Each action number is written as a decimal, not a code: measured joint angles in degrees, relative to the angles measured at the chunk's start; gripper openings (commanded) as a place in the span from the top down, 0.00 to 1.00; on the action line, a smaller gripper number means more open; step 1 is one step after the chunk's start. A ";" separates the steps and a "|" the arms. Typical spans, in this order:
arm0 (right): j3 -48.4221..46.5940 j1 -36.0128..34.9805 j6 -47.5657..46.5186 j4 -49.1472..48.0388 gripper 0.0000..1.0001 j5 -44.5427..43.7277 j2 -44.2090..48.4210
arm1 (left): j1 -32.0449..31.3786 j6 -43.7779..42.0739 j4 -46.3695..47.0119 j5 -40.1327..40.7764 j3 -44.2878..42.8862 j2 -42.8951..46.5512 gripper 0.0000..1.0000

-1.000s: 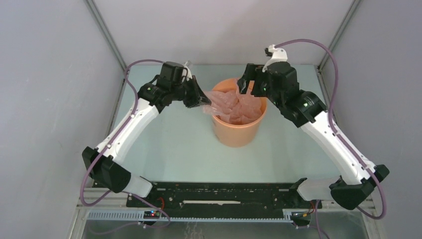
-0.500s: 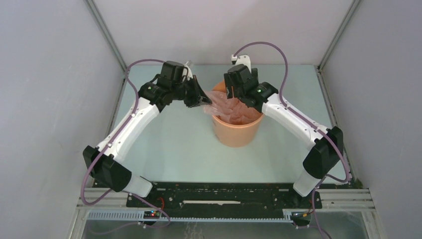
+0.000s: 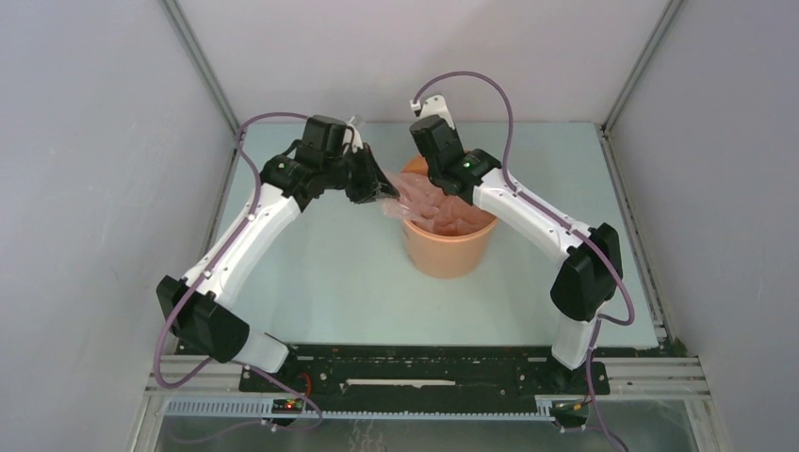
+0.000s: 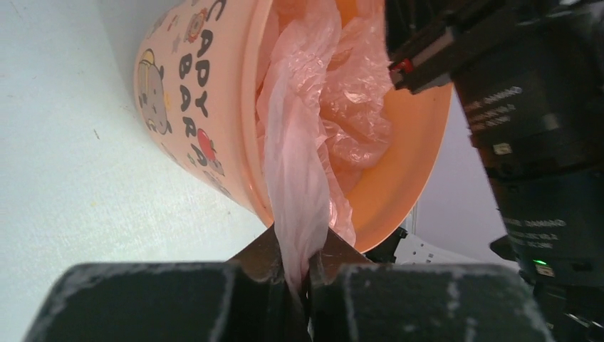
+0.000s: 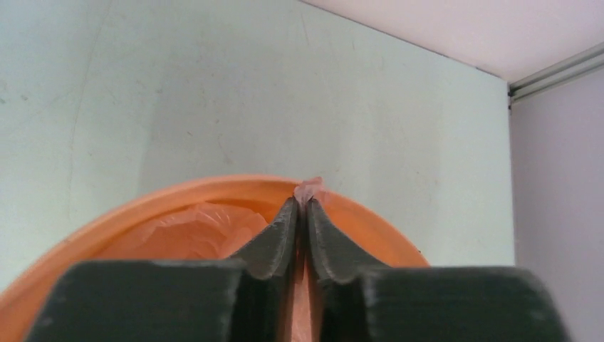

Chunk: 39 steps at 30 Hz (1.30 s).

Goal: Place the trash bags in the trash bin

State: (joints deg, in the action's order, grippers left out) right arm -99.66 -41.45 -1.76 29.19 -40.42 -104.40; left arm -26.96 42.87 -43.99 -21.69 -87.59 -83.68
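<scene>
We see a pale mint bench (image 3: 330, 273), faintly scuffed, closed in by plain grey walls (image 3: 94, 141). Along its near edge we find a black rail (image 3: 415, 372).

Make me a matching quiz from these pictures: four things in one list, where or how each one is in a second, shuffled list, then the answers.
Column one:
1. left gripper
2. right gripper
3. trash bag
4. trash bin

Column two:
A. upright on the table, cartoon print on its side
B. jaws shut on a pink scrap right at the orange rim
C. mostly bunched inside the bin
D. jaws shut on a pink strip stretched out over the rim, outside the bin

Pairs: 1-D, 2-B, 3-C, 4-A
</scene>
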 measured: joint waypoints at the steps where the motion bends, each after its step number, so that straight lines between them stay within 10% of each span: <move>1: -0.70 0.00 -0.28 0.28 0.98 0.00 -0.15 | 0.28 -0.04 -0.07 0.00 0.00 0.00 0.81; 19: -3.85 13.73 18.34 8.76 1.00 22.47 25.05 | 2.40 0.28 0.87 -1.38 6.86 8.13 0.38; 28: 5.97 19.87 23.65 7.23 1.00 39.67 29.18 | 2.67 1.05 2.49 -2.93 10.21 8.59 0.99; 39: 14.53 44.87 29.00 9.64 1.00 63.04 34.07 | 7.80 -2.38 -1.90 -2.01 3.93 7.80 1.00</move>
State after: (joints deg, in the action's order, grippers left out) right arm -85.12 3.42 27.24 38.83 22.61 -70.32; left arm -19.16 40.49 -45.89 -23.70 -83.66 -75.88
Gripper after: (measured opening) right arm 0.006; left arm 0.010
